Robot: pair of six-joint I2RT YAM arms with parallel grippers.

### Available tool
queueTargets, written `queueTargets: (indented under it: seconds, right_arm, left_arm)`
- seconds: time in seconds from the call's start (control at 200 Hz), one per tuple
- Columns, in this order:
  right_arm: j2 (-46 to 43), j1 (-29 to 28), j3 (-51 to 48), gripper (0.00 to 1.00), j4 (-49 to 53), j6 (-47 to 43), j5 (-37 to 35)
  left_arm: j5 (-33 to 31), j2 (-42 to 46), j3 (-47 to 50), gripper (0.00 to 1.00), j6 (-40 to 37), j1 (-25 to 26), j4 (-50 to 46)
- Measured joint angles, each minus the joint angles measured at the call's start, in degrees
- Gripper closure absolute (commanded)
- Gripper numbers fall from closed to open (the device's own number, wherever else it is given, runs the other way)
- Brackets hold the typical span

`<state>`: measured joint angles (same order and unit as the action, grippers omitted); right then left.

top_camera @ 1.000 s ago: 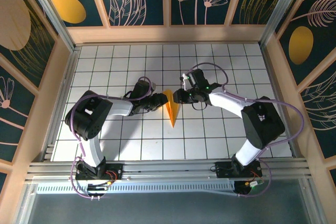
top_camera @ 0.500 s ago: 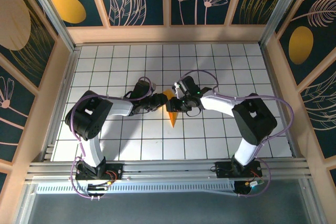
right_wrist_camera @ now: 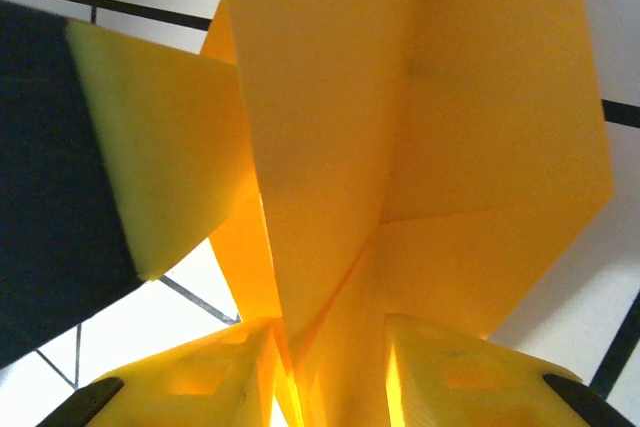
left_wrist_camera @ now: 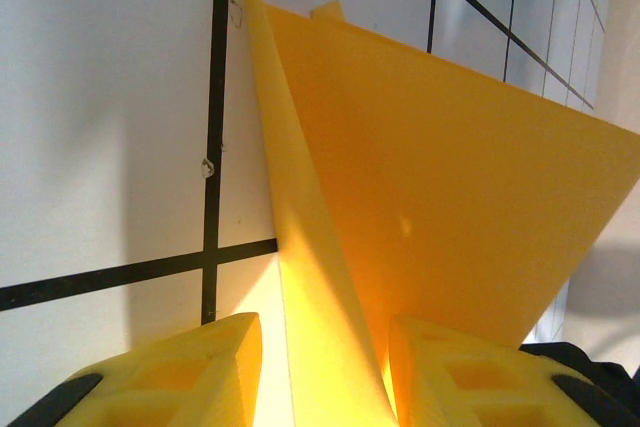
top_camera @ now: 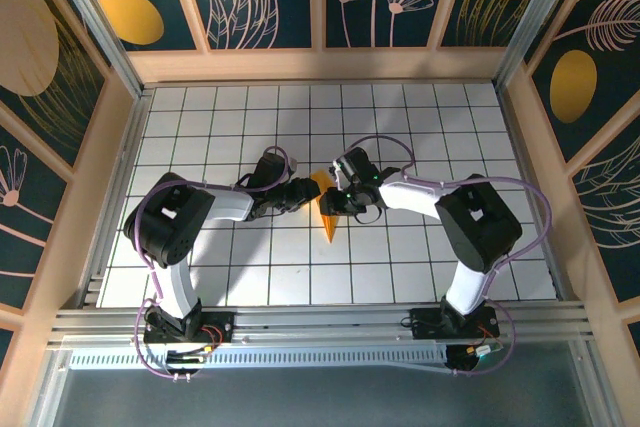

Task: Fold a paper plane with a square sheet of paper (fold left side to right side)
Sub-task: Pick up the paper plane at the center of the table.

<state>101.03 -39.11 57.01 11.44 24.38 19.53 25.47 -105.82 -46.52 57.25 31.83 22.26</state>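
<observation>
The yellow-orange paper [top_camera: 327, 221] lies mid-table as a narrow creased dart, its tip toward the near edge. My left gripper [top_camera: 309, 193] meets its wide end from the left and my right gripper [top_camera: 334, 203] from the right. In the left wrist view a raised fold of the paper [left_wrist_camera: 430, 177] stands between the fingers of the left gripper [left_wrist_camera: 325, 377], which is open, with a lit gap beside the left finger [left_wrist_camera: 190, 372]. In the right wrist view layered flaps of the paper [right_wrist_camera: 400, 97] run between the spread fingers of the right gripper [right_wrist_camera: 330, 377]. The left gripper's finger [right_wrist_camera: 160, 147] shows close by.
White gridded table [top_camera: 400, 117] inside wooden walls [top_camera: 320, 65] with patterned panels. Both arms' elbows [top_camera: 165, 222] [top_camera: 480, 222] hang over the near half. A metal rail [top_camera: 320, 322] runs along the near edge.
The right gripper has lowered and shifted slightly toward the near edge at the paper's wide end, close against the left gripper. The left arm and the paper have stayed put.
</observation>
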Motion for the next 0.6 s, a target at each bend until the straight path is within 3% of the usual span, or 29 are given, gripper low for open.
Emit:
queueTargets:
  seconds: [0.305,0.601]
  right_arm:
    - [0.31,-0.11,0.04,0.81,0.66,-0.09,-1.53]
    - [1.42,-0.76,1.14,0.81,2.12,-0.04,-3.21]
  left_arm:
    - [-0.02,0.00,0.00,0.62,0.00,0.00,-0.02]
    - [-0.24,0.00,0.00,0.62,0.00,0.00,-0.22]
